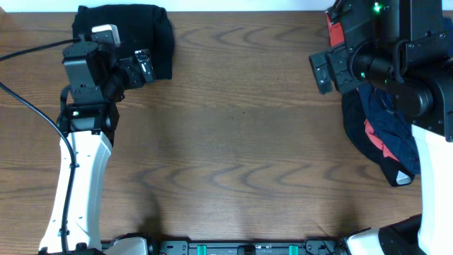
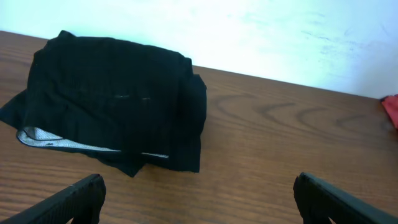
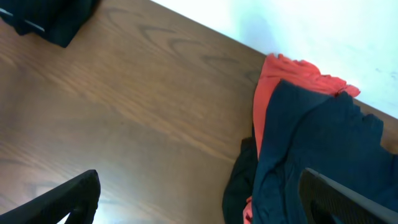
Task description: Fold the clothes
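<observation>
The black shorts (image 1: 152,32) lie folded at the table's far left corner. In the left wrist view (image 2: 112,93) a strip of pale mesh lining (image 2: 56,140) shows at their front edge. My left gripper (image 1: 138,67) is open and empty, just in front of them (image 2: 199,208). At the right lies a pile with a navy garment (image 1: 386,120), a coral-red garment (image 1: 379,142) and a black garment (image 1: 388,168). My right gripper (image 1: 322,71) is open and empty at the pile's left edge (image 3: 199,199). The right wrist view shows the navy (image 3: 323,143), coral-red (image 3: 273,81) and black (image 3: 239,180) garments.
The wooden table (image 1: 241,142) runs between the two lots of clothes. A white wall (image 2: 280,31) stands behind its far edge. The left arm's black cable (image 1: 28,106) trails over the table's left side. The right arm's body covers part of the pile.
</observation>
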